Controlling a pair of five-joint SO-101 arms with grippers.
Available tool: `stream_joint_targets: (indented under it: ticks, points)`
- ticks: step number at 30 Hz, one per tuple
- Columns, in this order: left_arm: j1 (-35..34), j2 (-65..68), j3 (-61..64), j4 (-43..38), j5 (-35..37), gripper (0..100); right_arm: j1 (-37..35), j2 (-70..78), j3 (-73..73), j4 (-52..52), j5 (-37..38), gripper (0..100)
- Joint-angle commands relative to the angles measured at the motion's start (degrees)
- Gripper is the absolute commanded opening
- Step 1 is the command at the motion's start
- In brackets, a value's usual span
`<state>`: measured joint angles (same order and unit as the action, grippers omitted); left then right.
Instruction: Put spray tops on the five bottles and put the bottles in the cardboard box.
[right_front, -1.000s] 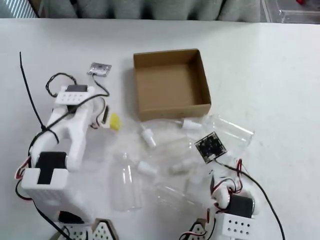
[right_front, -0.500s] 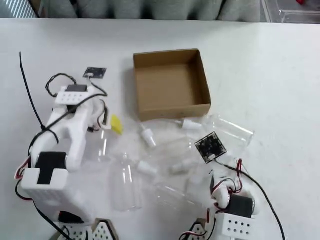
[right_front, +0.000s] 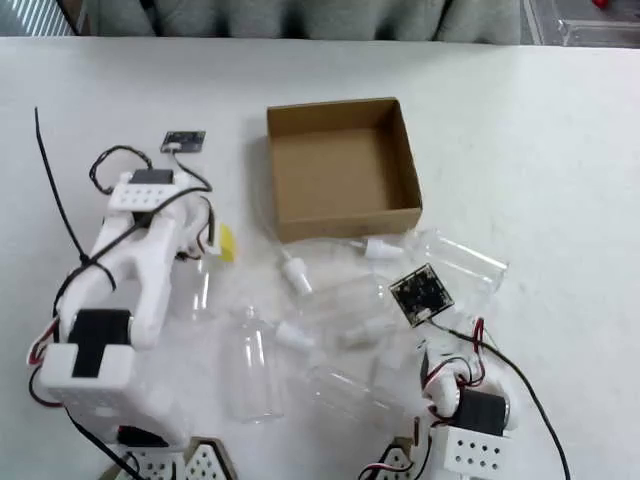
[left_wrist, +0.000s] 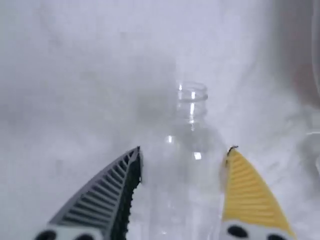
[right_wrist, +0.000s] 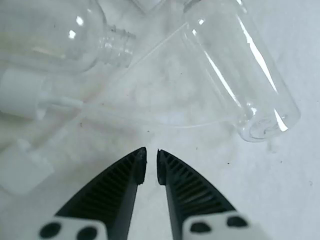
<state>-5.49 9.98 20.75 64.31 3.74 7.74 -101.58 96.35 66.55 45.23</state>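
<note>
Left wrist view: left gripper (left_wrist: 184, 150) spread wide astride an uncapped bottle (left_wrist: 192, 107) toward the table's (right_front: 560, 130) left edge, right gripper (right_wrist: 148, 152) nearly closed, empty; grasping step apparently in hand, calling for closure next.

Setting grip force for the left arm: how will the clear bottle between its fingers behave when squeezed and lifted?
The bottle looks empty and thin-walled, so it is probably light and apt to dent. Its smooth round body may roll or slip in the left gripper.
</note>
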Motion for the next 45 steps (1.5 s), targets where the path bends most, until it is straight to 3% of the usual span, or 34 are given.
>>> stream_joint_targets:
  ticks: [1, 7, 14, 30, 35, 40, 45]
  points:
    - [0.0, -10.6, 6.1, -7.6, 0.4, 21, 0.4, -0.2, 0.5, 0.5, 0.6, 1.8]
    - [0.1, -12.1, 9.6, -11.6, 0.5, 22, 0.4, -0.2, 0.5, 0.5, 0.6, 1.8]
    - [0.0, -9.0, 8.4, -11.6, 1.1, 44, 0.4, -0.2, 0.5, 0.5, 0.6, 1.8]
    - [-0.1, -4.1, 4.8, -11.6, 0.6, 39, 0.4, -0.2, 0.5, 0.5, 0.6, 1.7]
    - [-0.7, 3.0, -3.5, -4.6, 0.5, 39, 0.4, -0.2, 0.5, 0.5, 0.6, 1.7]
    - [-0.7, 3.6, -3.9, -4.2, 0.5, 39, 0.4, -0.2, 0.5, 0.5, 0.6, 1.8]
    - [-0.6, 3.6, -3.2, -7.0, -1.0, 23, 0.4, -0.2, 0.5, 0.5, 0.6, 1.8]
